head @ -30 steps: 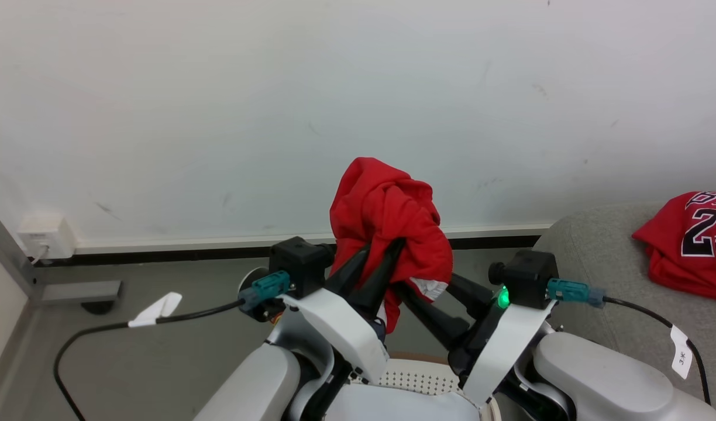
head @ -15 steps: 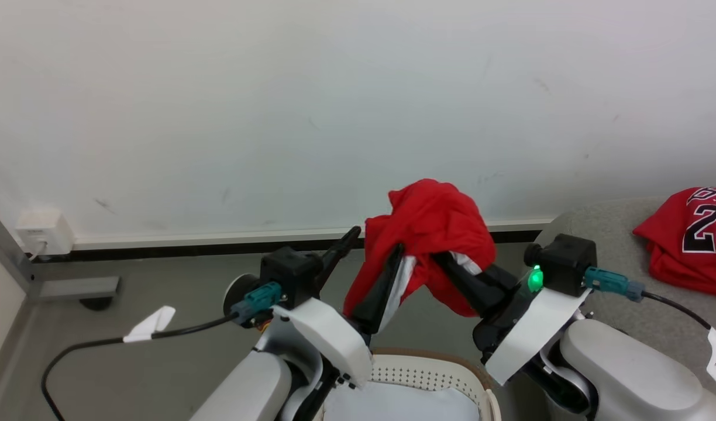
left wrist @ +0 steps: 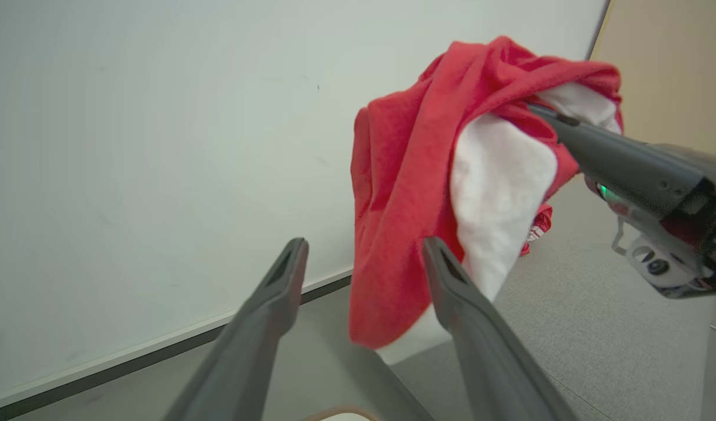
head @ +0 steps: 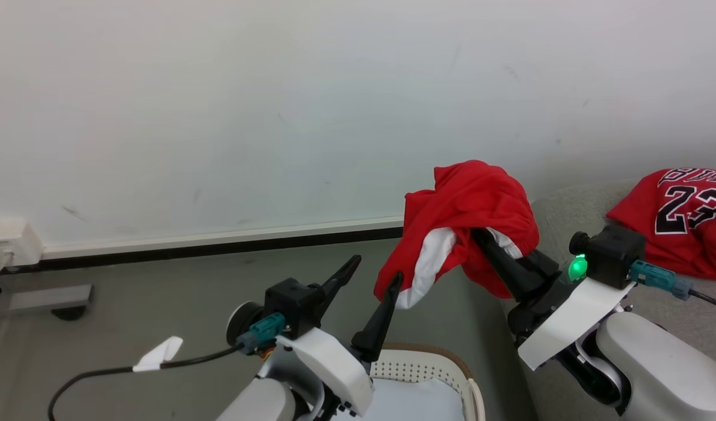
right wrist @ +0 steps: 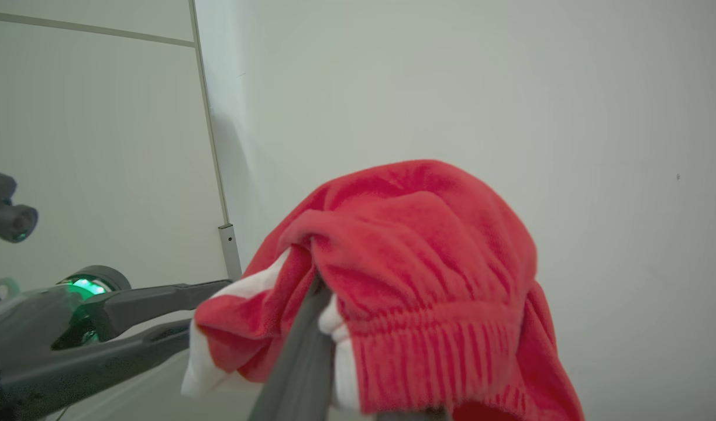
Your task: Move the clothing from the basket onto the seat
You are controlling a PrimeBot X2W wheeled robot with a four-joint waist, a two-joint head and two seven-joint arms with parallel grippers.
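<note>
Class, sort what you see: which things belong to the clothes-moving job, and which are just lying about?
Job: shorts in right gripper; jersey on seat; basket.
Lying about: wall socket; padding.

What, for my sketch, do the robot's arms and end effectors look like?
The left end effector and right end effector each have two long dark fingers on pale grey-white arms. Each wrist carries a black module, teal plug and black cable; the left cable bears a white tag, the right wrist a green light.
</note>
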